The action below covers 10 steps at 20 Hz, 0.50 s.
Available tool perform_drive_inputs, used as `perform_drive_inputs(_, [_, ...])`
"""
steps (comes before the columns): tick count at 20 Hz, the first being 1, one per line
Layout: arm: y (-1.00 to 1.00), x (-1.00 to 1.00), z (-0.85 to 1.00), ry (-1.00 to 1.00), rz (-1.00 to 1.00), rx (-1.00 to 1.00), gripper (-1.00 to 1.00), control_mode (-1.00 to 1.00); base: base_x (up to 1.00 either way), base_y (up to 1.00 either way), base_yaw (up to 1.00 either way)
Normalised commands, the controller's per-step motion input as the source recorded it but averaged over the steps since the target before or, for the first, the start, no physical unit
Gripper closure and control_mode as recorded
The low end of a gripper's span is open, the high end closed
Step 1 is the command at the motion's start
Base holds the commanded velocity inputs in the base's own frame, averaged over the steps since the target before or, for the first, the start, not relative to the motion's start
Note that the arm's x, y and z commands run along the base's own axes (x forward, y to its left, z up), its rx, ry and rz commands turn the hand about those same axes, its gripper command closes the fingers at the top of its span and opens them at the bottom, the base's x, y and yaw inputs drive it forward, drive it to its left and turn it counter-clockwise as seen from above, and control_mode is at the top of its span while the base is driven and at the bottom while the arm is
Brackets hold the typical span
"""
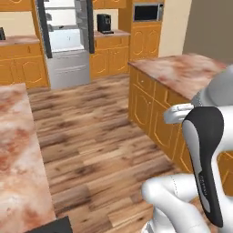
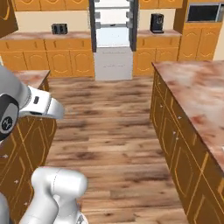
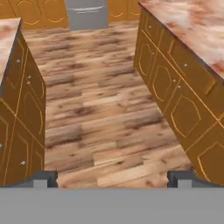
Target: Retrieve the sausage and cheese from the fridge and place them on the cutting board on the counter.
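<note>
Gripper (image 3: 112, 178) standing wide apart and carrying nothing, facing the open fridge (image 2: 113, 41) across the kitchen.

In the hand view, the two dark fingertips (image 3: 40, 178) are sitting far apart at 6 o'clock over the wood plank floor (image 3: 100, 109), with nothing between them. The fridge is standing at 12 o'clock in the right base view and at 11 o'clock in the left base view, its upper doors swung open and pale shelves showing inside, too far off to make out any food. A reddish-pink counter (image 2: 199, 94) over orange cabinets is running along 3 o'clock in the right base view, and another is lying at 9 o'clock. A black coffee machine (image 2: 157, 22) is sitting at 1 o'clock beside the fridge, and a dark toaster (image 2: 59, 29) at 11 o'clock.
</note>
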Motion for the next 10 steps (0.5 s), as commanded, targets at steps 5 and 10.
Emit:
perform_drive_inputs(5, [0.0,0.0,0.0,0.0,0.0,0.0,-1.0,1.0,1.0,0.0,0.71])
perform_drive_inputs(10, [0.0,0.0,0.0,0.0,0.0,0.0,-1.0,1.0,1.0,0.0,0.53])
